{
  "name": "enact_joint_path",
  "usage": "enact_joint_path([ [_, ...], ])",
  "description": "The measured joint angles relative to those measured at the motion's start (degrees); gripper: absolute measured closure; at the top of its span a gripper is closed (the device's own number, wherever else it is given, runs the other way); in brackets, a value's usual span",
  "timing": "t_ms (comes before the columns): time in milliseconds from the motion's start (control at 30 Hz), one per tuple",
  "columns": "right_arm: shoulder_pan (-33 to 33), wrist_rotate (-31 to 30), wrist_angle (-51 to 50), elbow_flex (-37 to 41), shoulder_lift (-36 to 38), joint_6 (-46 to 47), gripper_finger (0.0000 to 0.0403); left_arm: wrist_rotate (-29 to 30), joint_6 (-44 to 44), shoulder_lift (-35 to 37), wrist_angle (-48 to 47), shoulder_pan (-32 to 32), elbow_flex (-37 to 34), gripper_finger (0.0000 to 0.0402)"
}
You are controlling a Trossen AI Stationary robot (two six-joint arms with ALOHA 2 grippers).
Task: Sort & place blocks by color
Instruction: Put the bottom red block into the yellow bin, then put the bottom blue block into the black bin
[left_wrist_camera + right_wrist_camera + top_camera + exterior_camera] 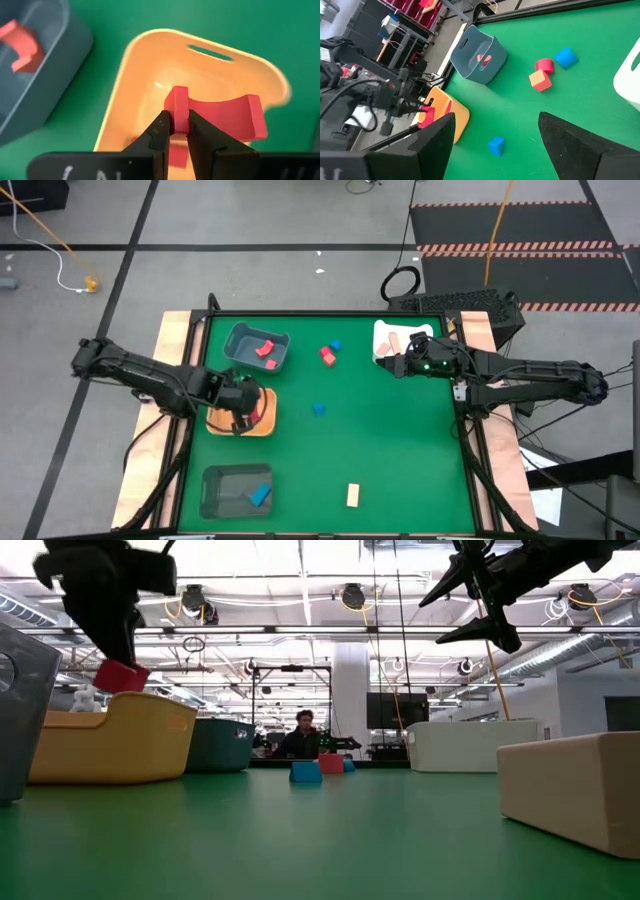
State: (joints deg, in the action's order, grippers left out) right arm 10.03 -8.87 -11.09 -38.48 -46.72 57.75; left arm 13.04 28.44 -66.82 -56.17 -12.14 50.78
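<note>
My left gripper (243,408) hangs over the orange tray (262,427), shut on a red arch-shaped block (220,115). That block shows above the tray's rim in the low view (122,677). My right gripper (400,366) is open and holds nothing, raised beside the white tray (382,332), which has a tan block (394,340) in it. Loose on the green mat lie a red block (327,357) next to a blue one (336,345), a lone blue block (318,409) and a tan block (353,495). Red blocks (265,348) lie in the far grey tray. My left gripper pinches one leg of the red arch block (176,102) between its two fingertips (161,131), coming from above and pointing down. The block is lifted clear over the orange tray's inside, its other leg (255,117) sticking out sideways.
The far grey tray (240,335) stands just beyond the orange one; a near grey tray (222,492) holds a blue block (261,495). More red (177,152) shows below the fingers inside the orange tray. Open green mat lies between the two arms. A person sits in the room behind (303,735).
</note>
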Motion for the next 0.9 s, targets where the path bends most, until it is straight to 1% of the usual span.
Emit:
enact_joint_path([
  [100,0.0,0.0,0.0,0.0,0.0,-0.1,0.0124,1.0,4.5,2.3,1.7,1.0,-3.6,0.0354],
  [233,0.0,0.0,0.0,0.0,0.0,-0.1,0.0124,1.0,9.9,2.8,3.2,1.7,-7.3,0.0354],
  [400,0.0,0.0,0.0,0.0,0.0,-0.1,0.0124,1.0,13.8,2.6,4.0,1.6,-9.7,0.0354],
  [467,0.0,0.0,0.0,0.0,0.0,0.0,0.0124,1.0,15.9,2.6,4.0,1.6,-9.8,0.0347],
  [533,0.0,0.0,0.0,0.0,0.0,-0.1,0.0124,1.0,18.8,2.6,4.1,1.6,-9.8,0.0331],
  [633,0.0,0.0,0.0,0.0,0.0,0.0,0.0124,1.0,22.0,2.6,4.1,1.6,-9.8,0.0295],
  [800,0.0,0.0,0.0,0.0,0.0,0.0,0.0124,1.0,23.2,2.8,5.4,1.6,-9.8,0.0228],
  [900,0.0,0.0,0.0,0.0,0.0,0.0,0.0124,1.0,23.3,4.2,7.2,1.6,-9.3,0.0195],
])
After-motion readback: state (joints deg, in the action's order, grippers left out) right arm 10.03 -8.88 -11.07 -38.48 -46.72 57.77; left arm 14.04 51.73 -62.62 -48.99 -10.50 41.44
